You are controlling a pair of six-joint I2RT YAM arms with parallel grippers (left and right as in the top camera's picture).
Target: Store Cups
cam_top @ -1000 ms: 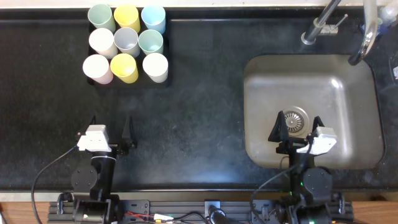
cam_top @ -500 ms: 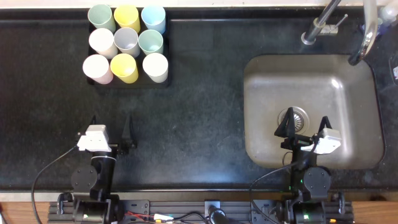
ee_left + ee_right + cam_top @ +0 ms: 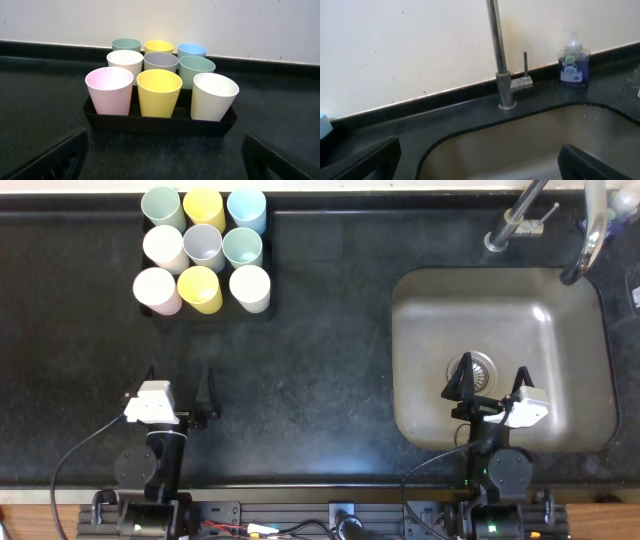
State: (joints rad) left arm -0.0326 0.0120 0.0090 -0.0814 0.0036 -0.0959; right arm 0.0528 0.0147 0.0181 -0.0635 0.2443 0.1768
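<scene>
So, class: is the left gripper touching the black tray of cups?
Apart. The top view shows a stretch of bare counter between the left gripper and the black tray.

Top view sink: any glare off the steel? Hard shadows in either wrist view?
Top view: sink shows a soft, broad sheen on the basin floor, one small hard hotspot near the basin's upper right; countertop has a faint bright patch near the front edge. Left wrist view: cups evenly lit, soft shadow inside the tray. Right wrist view: thin highlight down the faucet, no hard shadow.
</scene>
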